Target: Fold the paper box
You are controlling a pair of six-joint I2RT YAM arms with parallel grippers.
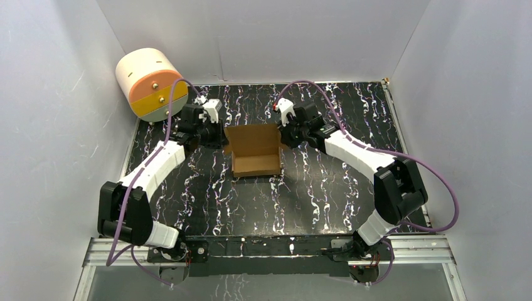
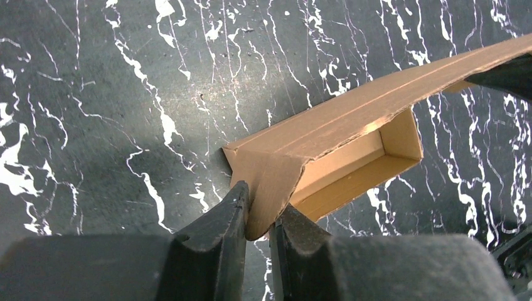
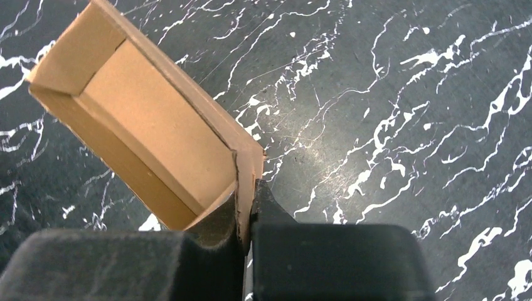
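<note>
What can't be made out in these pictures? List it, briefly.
- Left wrist view: the box runs off the right edge, its far end behind a dark shape; the flap tip is hidden inside the left pincer.
- Right wrist view: the box corner is hidden inside the right pincer.
- Top view: both grips are too small to judge.

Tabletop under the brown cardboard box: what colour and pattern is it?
Black tabletop with white marble-like streaks; left wrist view shows it best.
</note>
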